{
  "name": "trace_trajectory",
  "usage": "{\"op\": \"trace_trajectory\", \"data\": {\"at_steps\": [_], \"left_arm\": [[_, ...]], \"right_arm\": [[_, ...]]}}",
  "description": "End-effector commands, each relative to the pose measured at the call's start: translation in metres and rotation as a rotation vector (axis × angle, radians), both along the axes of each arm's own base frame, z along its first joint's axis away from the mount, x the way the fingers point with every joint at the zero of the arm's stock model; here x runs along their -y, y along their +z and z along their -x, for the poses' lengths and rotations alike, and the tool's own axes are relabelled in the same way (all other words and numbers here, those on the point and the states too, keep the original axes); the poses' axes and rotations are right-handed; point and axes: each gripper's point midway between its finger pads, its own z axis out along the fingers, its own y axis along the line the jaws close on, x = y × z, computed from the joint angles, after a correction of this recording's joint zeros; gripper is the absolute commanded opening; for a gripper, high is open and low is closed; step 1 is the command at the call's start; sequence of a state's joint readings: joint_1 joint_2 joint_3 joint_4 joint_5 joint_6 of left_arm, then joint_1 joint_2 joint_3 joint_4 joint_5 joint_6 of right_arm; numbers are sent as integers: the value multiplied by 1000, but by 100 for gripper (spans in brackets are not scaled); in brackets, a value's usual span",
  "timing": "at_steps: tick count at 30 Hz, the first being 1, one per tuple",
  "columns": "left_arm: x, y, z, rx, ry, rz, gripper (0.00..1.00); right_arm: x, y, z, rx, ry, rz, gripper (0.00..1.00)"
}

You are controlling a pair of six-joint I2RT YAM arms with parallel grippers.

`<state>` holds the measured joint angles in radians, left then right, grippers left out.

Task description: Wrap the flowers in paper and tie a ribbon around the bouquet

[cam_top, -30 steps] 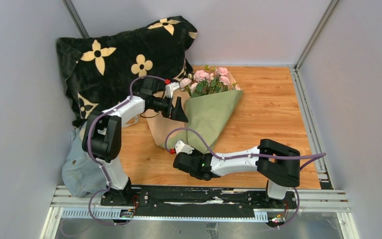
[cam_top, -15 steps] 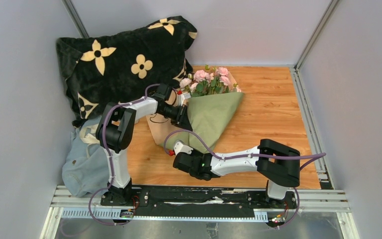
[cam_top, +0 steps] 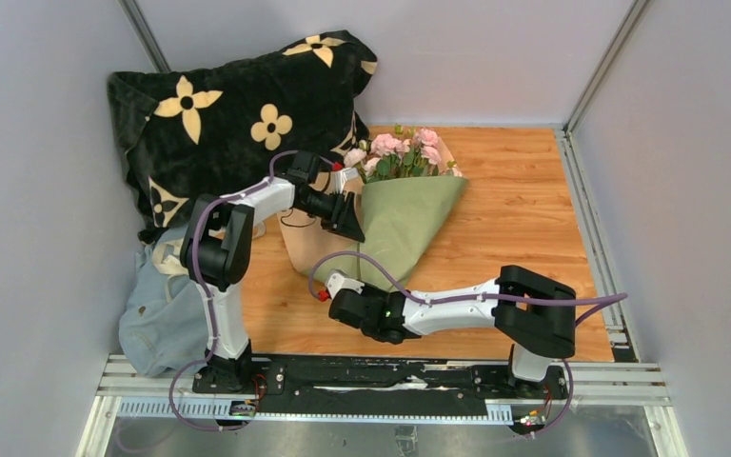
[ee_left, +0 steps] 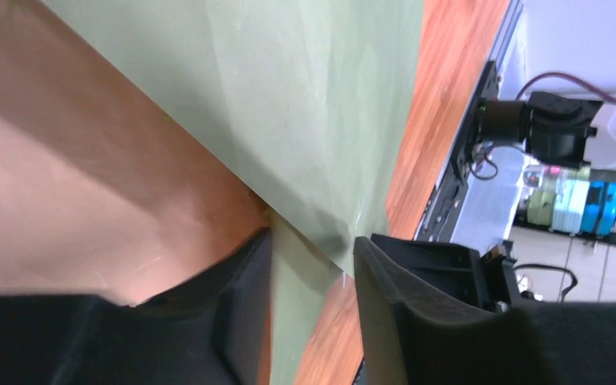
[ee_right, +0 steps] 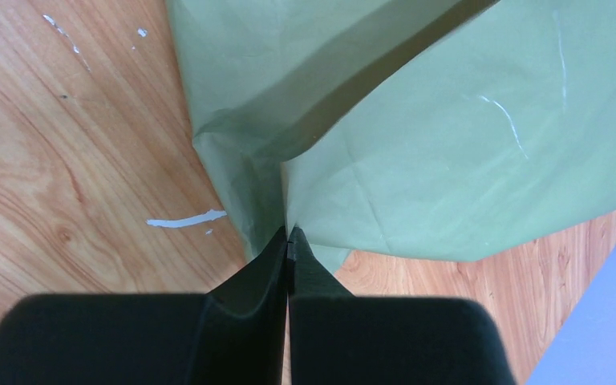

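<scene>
Pinching the paper (ee_right: 449, 144), right fingers (ee_right: 245, 305) meet; left fingers (ee_left: 224, 329) straddle it half-closed.

I am looking down on a wooden tabletop (cam_top: 523, 200), evenly lit. Plain grey walls (cam_top: 495, 57) are closing it in; a black flower-print pillow (cam_top: 219, 114) is leaning in the far left corner, a blue-grey cloth (cam_top: 157, 328) lying nearer.

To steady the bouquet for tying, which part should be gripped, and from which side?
Grip the bouquet at its narrow near tip, where the olive-green paper gathers to a point, coming low from the near side. Toward the flowers the cone looks too wide for the jaws. The right gripper is shut on that tip.
</scene>
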<state>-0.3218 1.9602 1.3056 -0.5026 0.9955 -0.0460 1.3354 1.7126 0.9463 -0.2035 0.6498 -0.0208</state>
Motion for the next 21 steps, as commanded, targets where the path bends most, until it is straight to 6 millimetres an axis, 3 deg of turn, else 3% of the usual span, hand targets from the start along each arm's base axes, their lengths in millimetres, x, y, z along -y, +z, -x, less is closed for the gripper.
{"op": "trace_trajectory", "data": {"at_steps": [1,4,9,12,14,19,21], "left_arm": [[-1,3,-22,99,7,-15,51],[1,5,-44,148,55,-22,50],[10,20,-54,142,80,45,41],[11,29,-53,165,80,61,20],[11,32,-50,170,73,77,2],[2,26,-53,166,84,54,0],[-13,10,-60,169,116,-15,0]], "right_arm": [[-4,3,7,-22,59,16,0],[-5,1,8,-25,70,8,0],[-2,0,9,-33,75,11,0],[2,1,8,-33,63,12,0],[2,2,7,-32,61,15,0],[-2,14,1,-7,70,36,0],[-7,25,0,-2,80,31,8]]}}
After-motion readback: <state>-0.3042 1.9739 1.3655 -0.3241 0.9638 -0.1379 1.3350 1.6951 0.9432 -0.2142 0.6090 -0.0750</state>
